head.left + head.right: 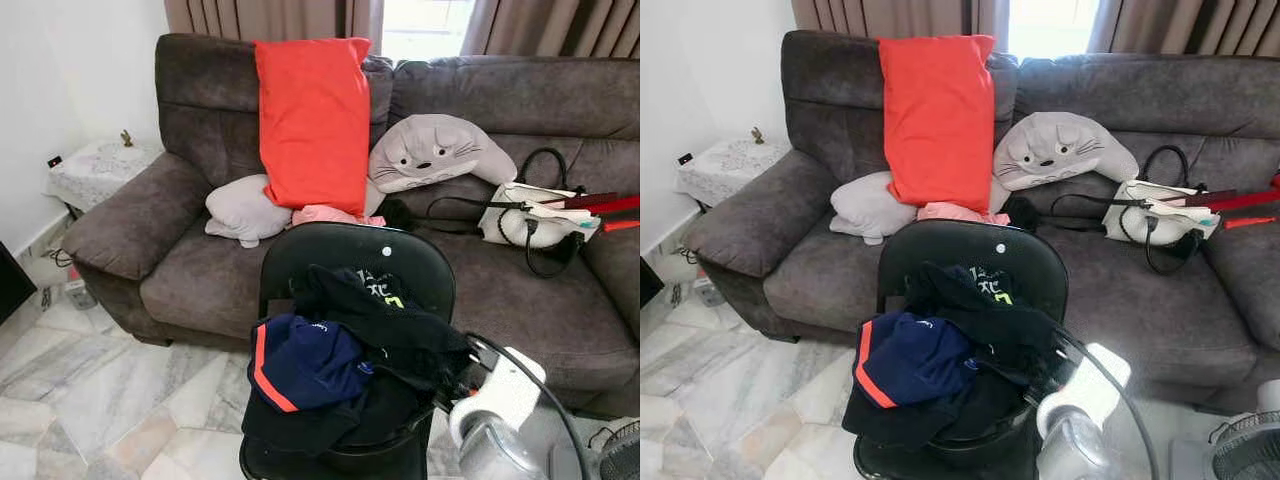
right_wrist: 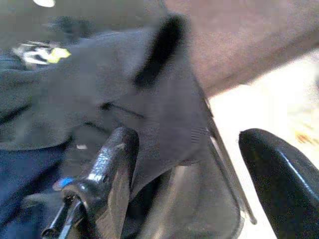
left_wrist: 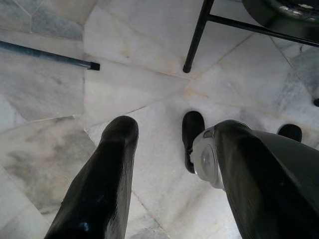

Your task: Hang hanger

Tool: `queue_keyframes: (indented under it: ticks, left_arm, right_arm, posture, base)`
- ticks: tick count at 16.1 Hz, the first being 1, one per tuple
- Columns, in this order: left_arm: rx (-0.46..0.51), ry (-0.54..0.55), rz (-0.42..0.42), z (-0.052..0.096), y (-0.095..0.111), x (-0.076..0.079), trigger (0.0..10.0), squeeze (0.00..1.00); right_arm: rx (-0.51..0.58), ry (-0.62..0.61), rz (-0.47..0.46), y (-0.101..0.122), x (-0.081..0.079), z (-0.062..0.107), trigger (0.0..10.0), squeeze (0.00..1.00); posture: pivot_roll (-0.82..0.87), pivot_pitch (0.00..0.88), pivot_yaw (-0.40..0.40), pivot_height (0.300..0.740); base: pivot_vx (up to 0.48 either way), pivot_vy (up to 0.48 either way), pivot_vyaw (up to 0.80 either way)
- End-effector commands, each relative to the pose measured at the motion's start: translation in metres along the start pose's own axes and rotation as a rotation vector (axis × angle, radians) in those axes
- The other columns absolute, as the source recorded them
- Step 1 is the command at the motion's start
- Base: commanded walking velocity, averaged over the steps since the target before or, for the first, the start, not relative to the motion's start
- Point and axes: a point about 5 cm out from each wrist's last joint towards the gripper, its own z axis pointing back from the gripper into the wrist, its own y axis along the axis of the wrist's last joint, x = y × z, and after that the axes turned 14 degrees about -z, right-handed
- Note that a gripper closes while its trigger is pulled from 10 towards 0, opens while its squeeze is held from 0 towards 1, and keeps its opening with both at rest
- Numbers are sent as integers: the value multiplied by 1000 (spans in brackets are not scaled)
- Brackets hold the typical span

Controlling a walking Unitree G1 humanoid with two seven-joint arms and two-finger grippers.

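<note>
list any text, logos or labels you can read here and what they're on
Black garment on the chair: white and yellow-green print, too folded and small to read.
Navy garment: small white mark near its top, too small to read.
Nothing else legible; the right wrist view is blurred.

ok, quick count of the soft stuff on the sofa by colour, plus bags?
Red pillow: 1
Grey Totoro cushion: 1
Light grey pillow: 1
Pink item behind the chair: 1
White handbag: 1
Total: 5
</note>
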Motion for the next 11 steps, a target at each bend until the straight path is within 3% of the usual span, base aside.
queue_keyframes:
  ticks: [1,4,6,11]
  left_arm:
    - [-15,-2,-24,1,-3,-2,10000,0]
    - [-15,-4,-33,2,-4,-5,10000,0]
    - [-6,-18,-42,0,-2,7,10000,0]
    - [-3,-13,-31,-1,2,7,10000,0]
  right_arm:
    - [-68,57,-180,-14,-30,2,10000,0]
    - [-69,54,-187,-17,-34,-4,10000,0]
    - [-61,52,-196,-15,-35,-7,10000,0]
    - [35,104,-183,-1,-44,-11,10000,0]
  posture:
    - [-67,0,20,740]
    - [-64,0,23,740]
    - [-64,0,24,740]
    - [-58,0,25,740]
  base:
    - [0,0,0]
    - [0,0,0]
    - [0,0,0]
    - [0,0,0]
